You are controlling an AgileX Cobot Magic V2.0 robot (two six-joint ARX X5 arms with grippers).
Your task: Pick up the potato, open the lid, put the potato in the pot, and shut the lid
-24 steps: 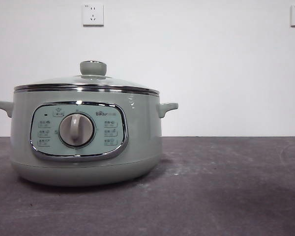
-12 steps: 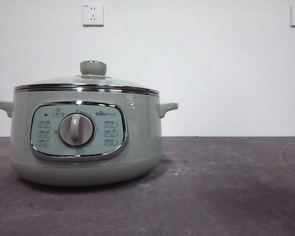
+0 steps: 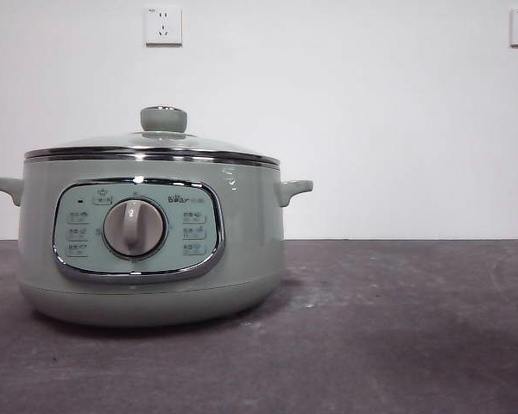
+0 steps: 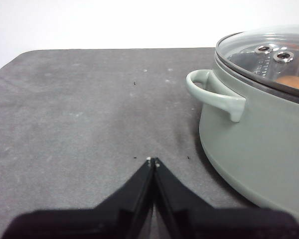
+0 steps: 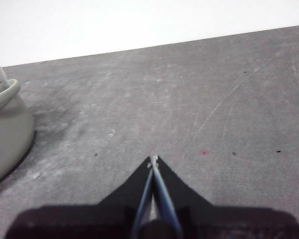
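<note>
Potato in the pot, lid on, both arms drawn back.

From the front, the lid (image 3: 152, 145) sits square on the pot (image 3: 151, 241). Left wrist view: the left gripper (image 4: 153, 161), jaws pinched together and empty, sits beside the pot; the potato (image 4: 295, 82) shows under the glass. Right wrist view: the right gripper (image 5: 153, 159), likewise closed, waits well apart from it.

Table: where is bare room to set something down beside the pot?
Bare grey table runs from the pot's handle to the picture's far edge in the front view. Each shut gripper, left and right, hovers over bare table beside the pot.
</note>
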